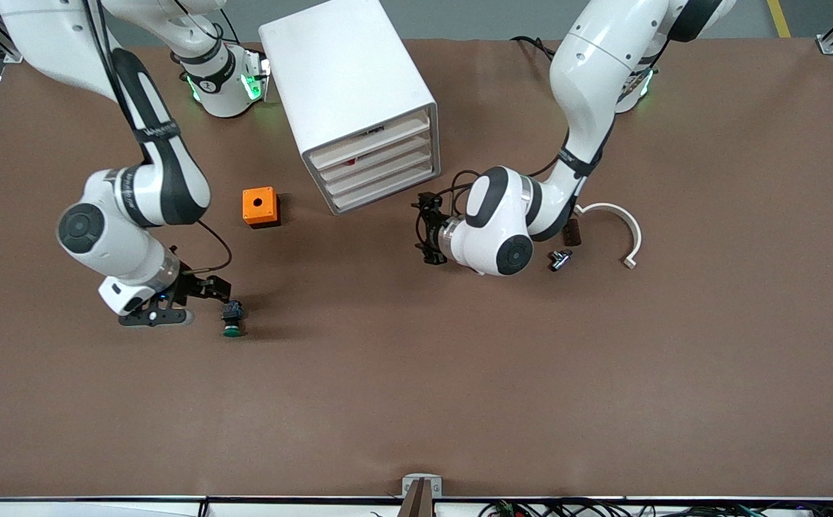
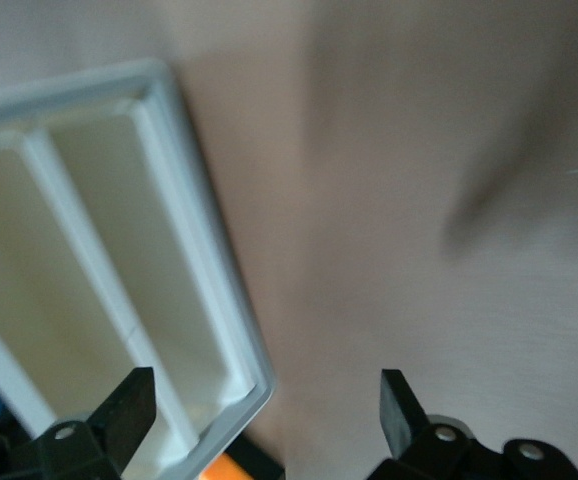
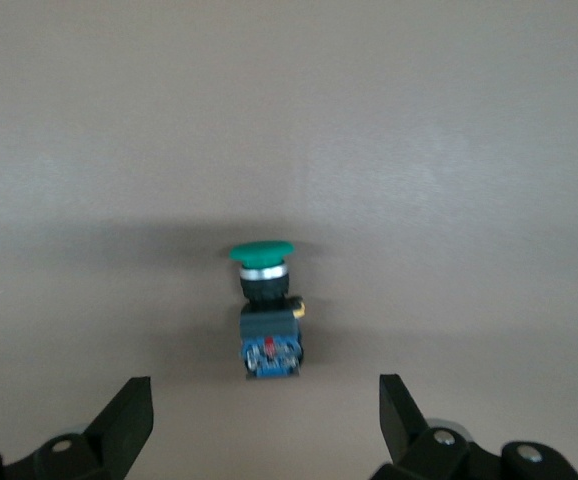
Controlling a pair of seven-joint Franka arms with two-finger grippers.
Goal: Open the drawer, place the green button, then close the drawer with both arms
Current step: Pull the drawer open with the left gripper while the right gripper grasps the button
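Note:
The white cabinet stands at the robots' side of the table, and all its drawers look shut. The drawer is third from the top. The green-capped button lies on its side on the table, toward the right arm's end. My right gripper is open and well above the table, near the button. In the right wrist view the button lies just ahead of the open right gripper, not between its fingers. My left gripper is open and empty, close to the cabinet's front corner; its own view shows it open.
An orange box with a hole sits beside the cabinet toward the right arm's end; it shows in the left wrist view. A white curved piece, a dark block and a small metal part lie by the left arm.

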